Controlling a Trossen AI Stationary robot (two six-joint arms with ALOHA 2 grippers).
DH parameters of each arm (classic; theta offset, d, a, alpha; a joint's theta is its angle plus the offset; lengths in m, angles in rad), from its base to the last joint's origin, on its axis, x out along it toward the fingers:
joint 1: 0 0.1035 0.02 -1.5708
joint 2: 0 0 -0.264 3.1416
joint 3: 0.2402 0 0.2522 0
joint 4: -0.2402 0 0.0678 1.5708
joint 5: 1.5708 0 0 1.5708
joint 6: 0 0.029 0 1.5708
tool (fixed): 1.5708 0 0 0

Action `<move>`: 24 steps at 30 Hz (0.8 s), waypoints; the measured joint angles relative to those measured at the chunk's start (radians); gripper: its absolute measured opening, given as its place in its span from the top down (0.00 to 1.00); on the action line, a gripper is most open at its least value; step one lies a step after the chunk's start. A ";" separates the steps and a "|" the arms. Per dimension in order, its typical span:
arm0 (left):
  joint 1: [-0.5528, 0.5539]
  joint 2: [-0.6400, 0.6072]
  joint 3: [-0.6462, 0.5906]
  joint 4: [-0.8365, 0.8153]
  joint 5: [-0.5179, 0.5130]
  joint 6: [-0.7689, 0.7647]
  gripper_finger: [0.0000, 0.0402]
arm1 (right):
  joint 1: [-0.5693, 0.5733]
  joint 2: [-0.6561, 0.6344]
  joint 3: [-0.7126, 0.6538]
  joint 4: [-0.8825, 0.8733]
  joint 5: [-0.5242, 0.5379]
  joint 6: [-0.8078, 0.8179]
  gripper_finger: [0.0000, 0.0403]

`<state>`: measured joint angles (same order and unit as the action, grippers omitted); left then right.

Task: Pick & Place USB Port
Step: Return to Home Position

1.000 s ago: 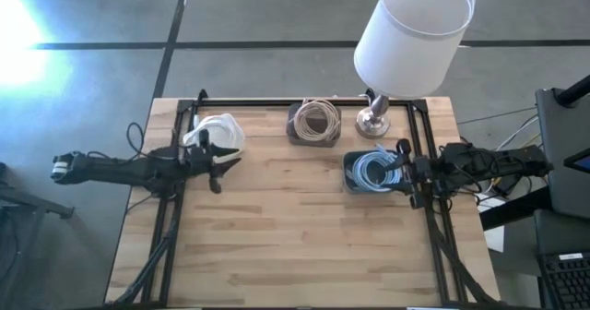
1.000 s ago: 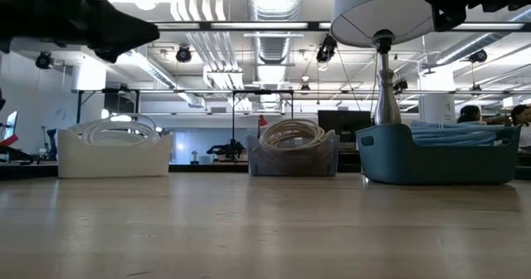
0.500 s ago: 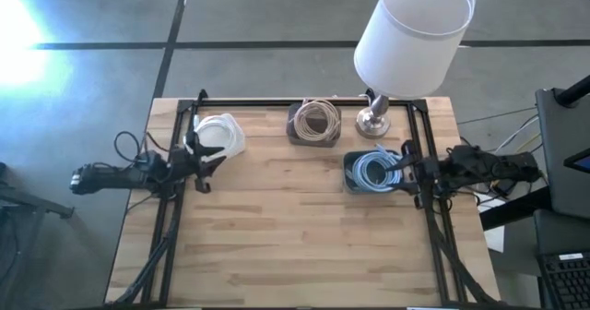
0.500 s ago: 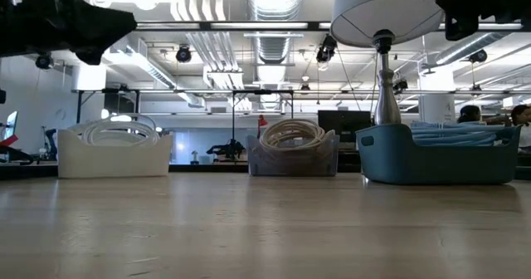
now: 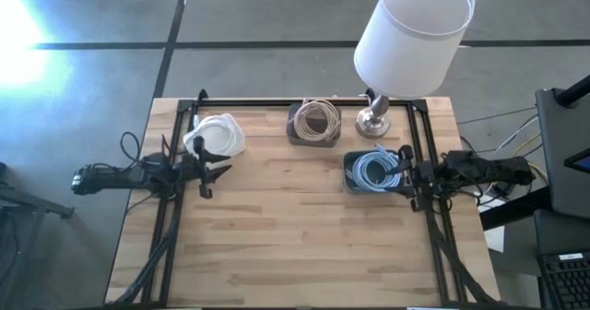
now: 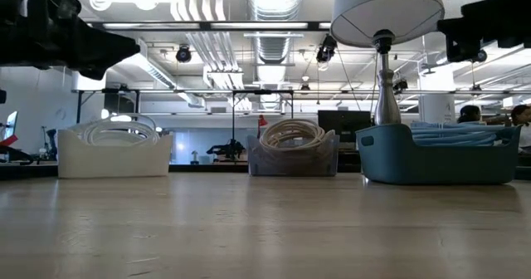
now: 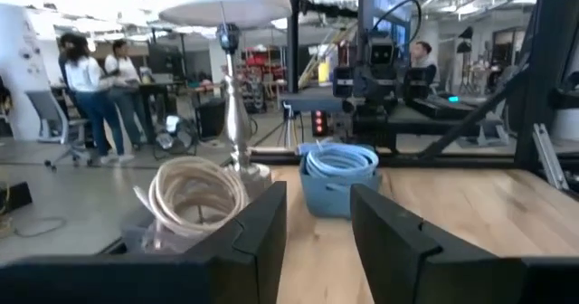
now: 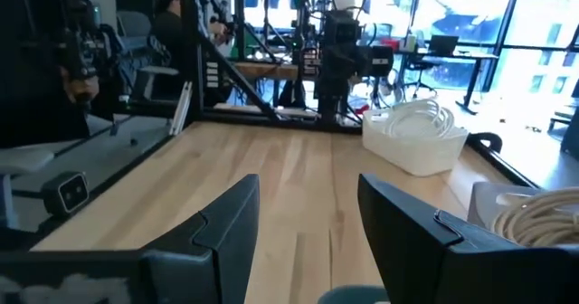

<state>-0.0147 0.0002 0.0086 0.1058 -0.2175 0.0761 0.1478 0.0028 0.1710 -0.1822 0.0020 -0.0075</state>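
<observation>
Three small baskets of coiled cable stand along the table's far half: a white one with white cable (image 5: 218, 133), a clear one with beige cable (image 5: 314, 122) and a blue one with light blue cable (image 5: 372, 172). My left gripper (image 5: 219, 165) hovers open just near-side of the white basket, above the table's left side. My right gripper (image 5: 407, 177) hovers open at the blue basket's right side. In the left wrist view the fingers frame the blue basket (image 7: 338, 175); the right wrist view looks across to the white basket (image 8: 415, 137). Neither holds anything.
A table lamp with a white shade (image 5: 412, 29) stands on a metal base (image 5: 373, 119) at the far edge, between the beige and blue baskets. A black frame (image 5: 304, 101) borders the table's far and side edges. The wooden table (image 5: 295, 245) is bare on its near half.
My left gripper has drawn back a little toward the table's left edge and come lower. My right gripper has also sunk slightly beside the blue basket. The baskets and lamp have stayed where they were.
</observation>
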 joint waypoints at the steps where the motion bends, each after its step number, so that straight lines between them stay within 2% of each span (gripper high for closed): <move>1: 0.000 0.001 0.000 -0.006 0.002 -0.003 0.68 | 0.000 -0.003 -0.008 0.000 0.000 0.001 0.54; 18: 0.000 0.002 -0.002 -0.060 0.016 0.006 0.68 | 0.000 -0.001 -0.099 0.023 0.000 0.003 0.54; 24: 0.000 0.002 -0.002 -0.061 0.019 0.017 0.68 | 0.000 -0.003 -0.138 0.133 0.000 -0.046 0.54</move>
<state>-0.0147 0.0021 0.0067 0.0452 -0.1982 0.0929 0.1478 0.0002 0.0333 -0.0493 0.0017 -0.0532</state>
